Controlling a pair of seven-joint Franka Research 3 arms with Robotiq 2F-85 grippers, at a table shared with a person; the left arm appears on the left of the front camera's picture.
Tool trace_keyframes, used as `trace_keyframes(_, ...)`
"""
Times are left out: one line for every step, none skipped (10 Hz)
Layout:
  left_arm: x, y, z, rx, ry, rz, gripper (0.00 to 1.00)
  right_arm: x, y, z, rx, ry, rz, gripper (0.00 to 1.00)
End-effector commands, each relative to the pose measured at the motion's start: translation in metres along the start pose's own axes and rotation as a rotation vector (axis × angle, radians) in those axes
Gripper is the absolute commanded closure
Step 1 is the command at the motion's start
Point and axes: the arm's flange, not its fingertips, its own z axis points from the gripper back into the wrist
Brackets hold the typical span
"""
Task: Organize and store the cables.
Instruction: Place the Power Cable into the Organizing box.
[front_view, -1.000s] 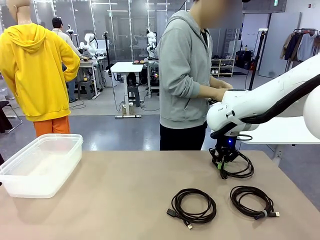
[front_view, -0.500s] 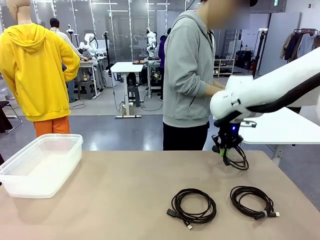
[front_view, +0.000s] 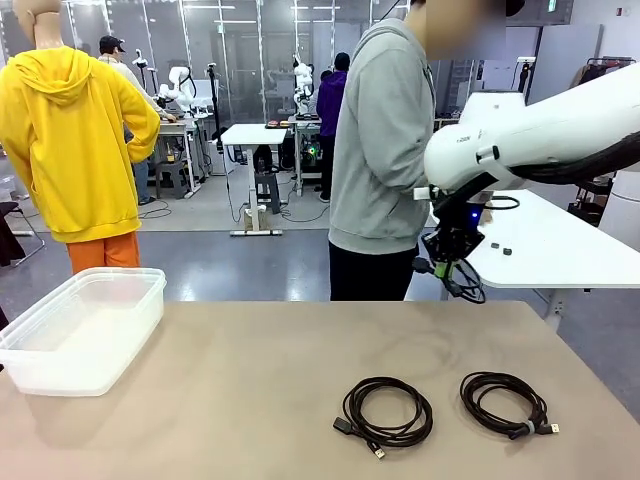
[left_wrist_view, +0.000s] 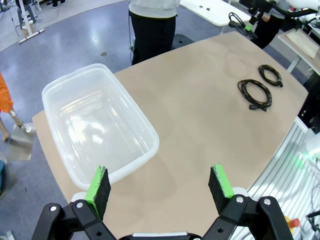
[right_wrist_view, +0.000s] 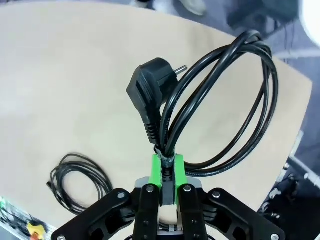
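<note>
Right wrist view: a black cable (right_wrist_view: 225, 100), wound as a loop, is grasped by the right fingers (right_wrist_view: 159, 169), which are clenched on the strands just below the plug (right_wrist_view: 150, 92). The grip is taken where the strands run together, so the loop is probably prevented from unwinding while it is carried.

In the front view the same cable (front_view: 468, 288) is seen hanging from the right fingers (front_view: 447, 262) above the far right part of the bench (front_view: 250, 370), at about 2 o'clock and clear of the surface. Two other coils are lying on the bench, one (front_view: 388, 410) at about 5 o'clock and one (front_view: 505, 403) near it, more towards 4 o'clock. They are apart from each other and untouched.

A clear plastic container (front_view: 100, 350) is placed at 9 o'clock, well apart from the coils. Nothing is seen inside it, and it is probably meant as the store.

In the left wrist view the left fingers (left_wrist_view: 100, 182) are spread wide with nothing between them. They are held high on the near side of the container (left_wrist_view: 150, 137), perhaps so that the way is free. It is judged that the held cable must be carried across to 9 o'clock.
</note>
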Motion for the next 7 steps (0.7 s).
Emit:
trace_keyframes(0.0, 0.0, 0.001, -0.008, -0.006, -0.012, 0.0, 0.012, 0.037, 0.005, 0.015, -0.01, 0.179, 0.95)
trace_keyframes(0.0, 0.0, 0.001, -0.008, -0.006, -0.012, 0.0, 0.019, 0.065, 0.009, 0.025, -0.011, 0.282, 0.95)
trace_keyframes(0.0, 0.0, 0.001, -0.008, -0.006, -0.012, 0.0, 0.028, 0.093, 0.013, 0.038, -0.018, 0.313, 0.95)
trace_keyframes(0.0, 0.0, 0.001, -0.008, -0.006, -0.012, 0.0, 0.038, 0.122, 0.011, 0.052, -0.011, 0.289, 0.95)
trace_keyframes(0.0, 0.0, 0.001, -0.008, -0.006, -0.012, 0.0, 0.045, 0.145, 0.006, 0.051, 0.003, 0.27, 0.95)
trace_keyframes(0.0, 0.0, 0.001, -0.008, -0.006, -0.012, 0.0, 0.048, 0.166, -0.002, 0.06, 0.024, 0.253, 0.95)
trace_keyframes(0.0, 0.0, 0.001, -0.008, -0.006, -0.012, 0.0, 0.049, 0.186, -0.011, 0.057, 0.019, 0.209, 0.95)
